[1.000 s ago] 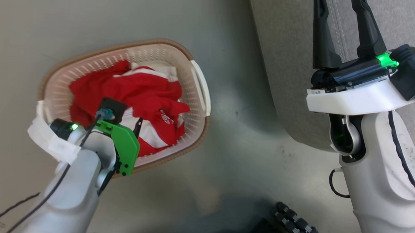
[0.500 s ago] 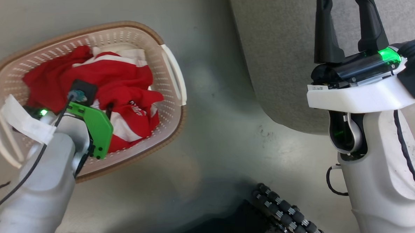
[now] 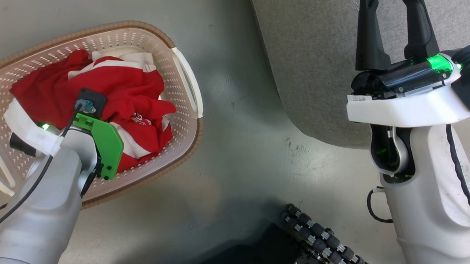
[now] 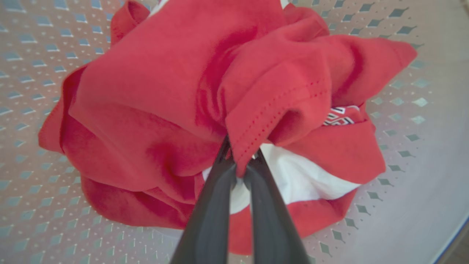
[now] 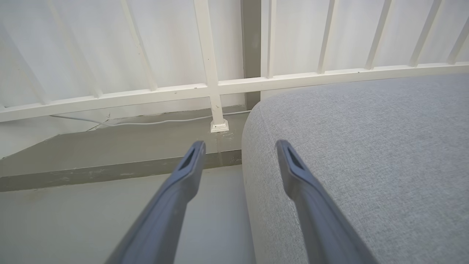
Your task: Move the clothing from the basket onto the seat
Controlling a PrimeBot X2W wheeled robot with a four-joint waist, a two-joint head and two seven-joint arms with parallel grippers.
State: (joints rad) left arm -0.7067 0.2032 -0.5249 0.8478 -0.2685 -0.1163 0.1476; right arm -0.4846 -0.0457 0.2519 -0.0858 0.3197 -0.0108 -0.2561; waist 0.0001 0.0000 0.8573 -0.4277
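**A:** What has changed in the last second?

**B:** Mostly the left gripper, which has just closed; the camera has shifted a little too. In the head view the basket (image 3: pixel 182 117) and seat (image 3: pixel 313 64) both slide left together, so the view is panning right and the things aren't moving.

**A:** Left gripper?

**B:** The left gripper (image 4: pixel 240 163) is lower in the clothing (image 3: pixel 118 87) than a second ago. In the wrist view the fingers are nearly together, pinching a red hemmed fold. It's holding cloth.

**A:** Lifted yet?

**B:** Not yet. The pile is bunched round the fingers and inside the basket, with the perforated wall showing all round it. Nothing is on the seat.

**A:** Right side?

**B:** The right gripper (image 3: pixel 392 20) is spread wide and empty, over the seat near its edge. It holds its place in frame while the seat slides under it, which fits the body turning.

**A:** Meaning for the task?

**B:** The grasp looks made and the turn toward the seat looks started, so I'd say lift and carry are next. The basket stands on the floor (image 3: pixel 233 159) near the seat, so the carry is short.

**A:** Risk?

**B:** The pinch is on a single fold at the hem. It may slip, or bring up only part of the pile.
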